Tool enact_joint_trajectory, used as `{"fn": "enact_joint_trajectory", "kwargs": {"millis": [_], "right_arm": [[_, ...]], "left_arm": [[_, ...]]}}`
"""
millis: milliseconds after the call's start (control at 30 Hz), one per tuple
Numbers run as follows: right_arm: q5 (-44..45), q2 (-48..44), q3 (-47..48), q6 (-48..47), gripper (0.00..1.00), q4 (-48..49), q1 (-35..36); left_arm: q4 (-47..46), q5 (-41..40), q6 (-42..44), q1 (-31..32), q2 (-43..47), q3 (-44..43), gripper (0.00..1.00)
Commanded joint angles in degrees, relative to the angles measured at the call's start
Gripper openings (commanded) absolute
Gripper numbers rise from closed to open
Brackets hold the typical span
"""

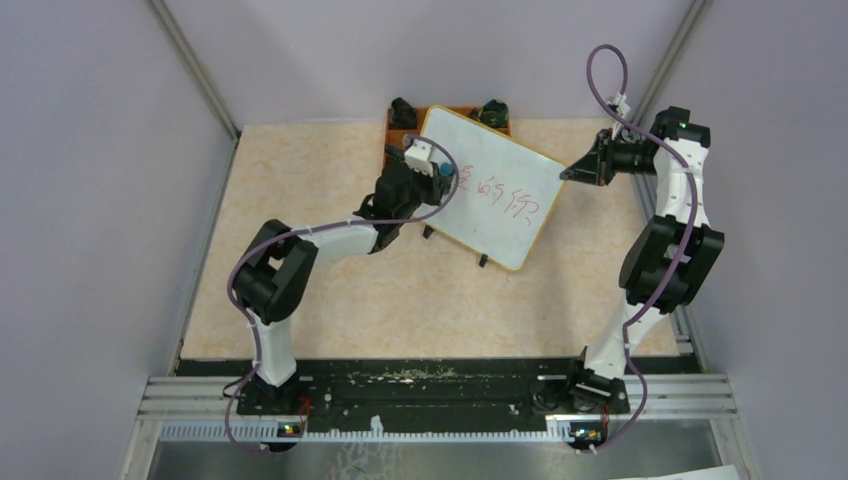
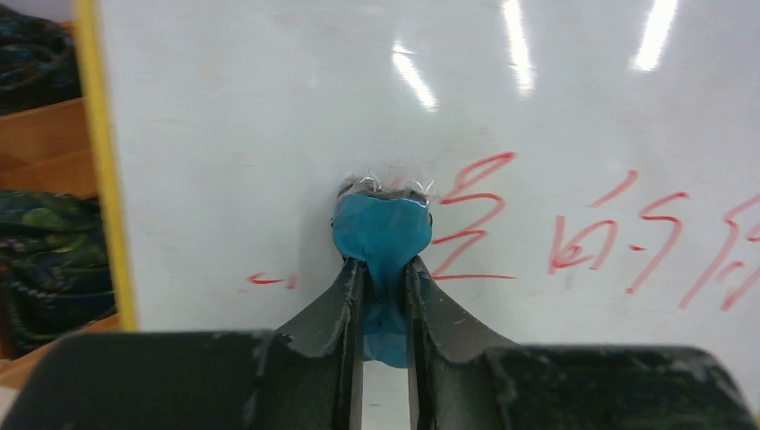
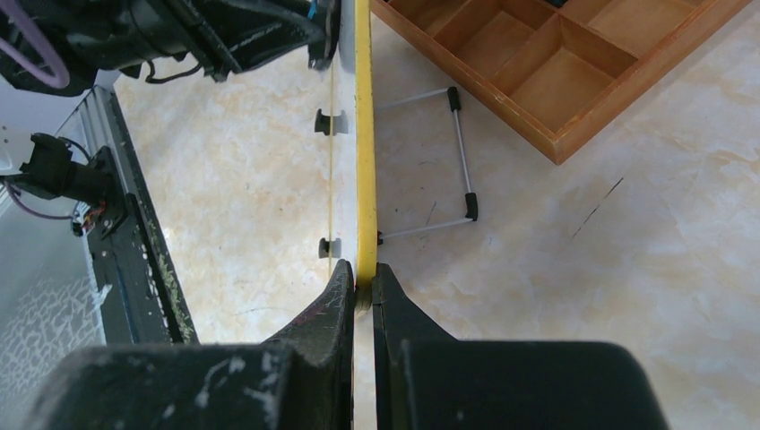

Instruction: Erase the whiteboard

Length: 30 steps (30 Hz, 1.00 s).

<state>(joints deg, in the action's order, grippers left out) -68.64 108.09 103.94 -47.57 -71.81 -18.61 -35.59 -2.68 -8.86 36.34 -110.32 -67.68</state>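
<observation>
The whiteboard [image 1: 490, 195] with a yellow frame stands tilted at the back middle of the table and carries red handwritten characters [image 1: 500, 195]. My left gripper [image 1: 440, 175] is shut on a blue eraser [image 2: 381, 235] and presses it against the board's face, just left of the red writing [image 2: 574, 233]; a small red smear [image 2: 269, 281] lies further left. My right gripper [image 1: 570, 172] is shut on the board's yellow edge [image 3: 364, 179] at its right side. The board's wire stand [image 3: 448, 170] shows behind it.
An orange-brown compartment tray [image 3: 547, 63] sits behind the board, also in the top view [image 1: 400, 125], with dark items in it [image 2: 45, 260]. The black base rail [image 1: 430, 385] runs along the near table edge. Purple walls enclose both sides.
</observation>
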Motion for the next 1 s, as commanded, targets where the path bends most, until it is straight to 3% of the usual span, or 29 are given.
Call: {"fn": "enact_joint_trajectory", "kwargs": {"millis": [0, 167, 367, 533, 700, 967], "right_arm": [[2.5, 0.3, -0.2, -4.4, 0.0, -3.3, 1.3], [2.7, -0.1, -0.2, -4.5, 0.0, -3.5, 1.3], [2.3, -0.1, -0.1, -3.9, 0.0, -3.1, 1.4], [2.3, 0.0, 0.2, -3.9, 0.0, -3.1, 1.3], [2.2, 0.1, 0.2, -3.8, 0.0, -3.2, 1.3], [2.6, -0.2, 0.6, -4.3, 0.0, -4.2, 1.4]], "left_arm": [[-0.1, 3.5, -1.9, 4.3, -0.7, -2.3, 0.0], [0.9, 0.0, 0.0, 3.0, 0.8, -1.0, 0.0], [0.9, 1.1, -0.9, -3.9, 3.0, 3.1, 0.0], [3.3, 0.8, 1.5, -6.9, 2.1, 1.6, 0.0], [3.7, 4.2, 0.1, -6.3, 1.3, -0.3, 0.0], [1.4, 4.3, -1.8, 0.0, 0.2, -0.8, 0.0]]}}
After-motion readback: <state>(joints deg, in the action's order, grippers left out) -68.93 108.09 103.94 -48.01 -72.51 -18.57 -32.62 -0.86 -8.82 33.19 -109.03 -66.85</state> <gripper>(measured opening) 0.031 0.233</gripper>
